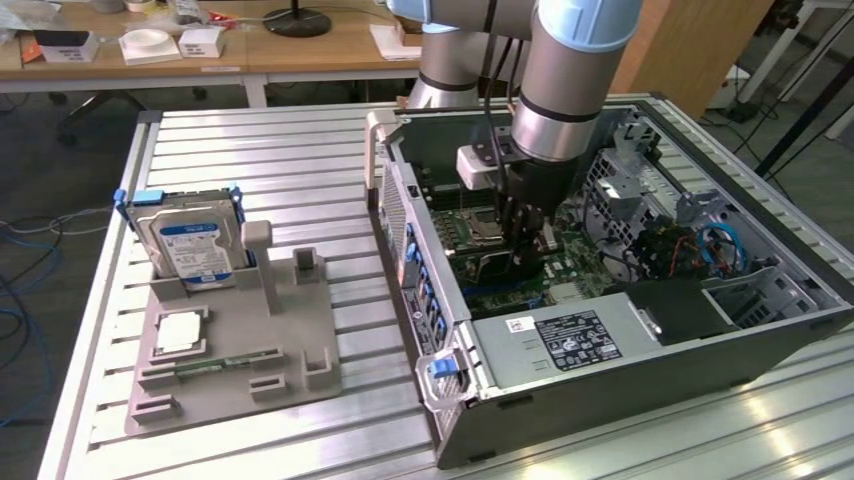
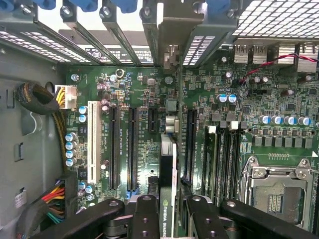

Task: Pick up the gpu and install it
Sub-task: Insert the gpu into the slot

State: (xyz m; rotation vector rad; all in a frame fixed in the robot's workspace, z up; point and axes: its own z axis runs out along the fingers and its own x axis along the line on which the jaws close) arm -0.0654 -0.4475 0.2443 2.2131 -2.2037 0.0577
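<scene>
One gpu (image 2: 169, 164), edge-on over the motherboard (image 2: 129, 99), clamped between the jaws of one gripper (image 2: 172, 219). One open computer case (image 1: 641, 340). One hard drive (image 1: 191, 245) on the fixture (image 1: 287, 340). Arm vertical, reaching down into the case.

Robotics lab: robot arm (image 1: 567, 60) over open PC case (image 1: 601, 410) on slotted aluminium worktop (image 1: 267, 160), grey parts fixture (image 1: 267, 335), wooden desks (image 1: 307, 45) behind, cables (image 1: 20, 290) on floor (image 1: 80, 140).

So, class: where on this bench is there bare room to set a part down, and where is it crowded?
Bare: the ribbed table beyond the hard drive, and the strip between the grey holder and the computer case. Crowded: inside the case, where the claw holds the gpu over the motherboard.
</scene>
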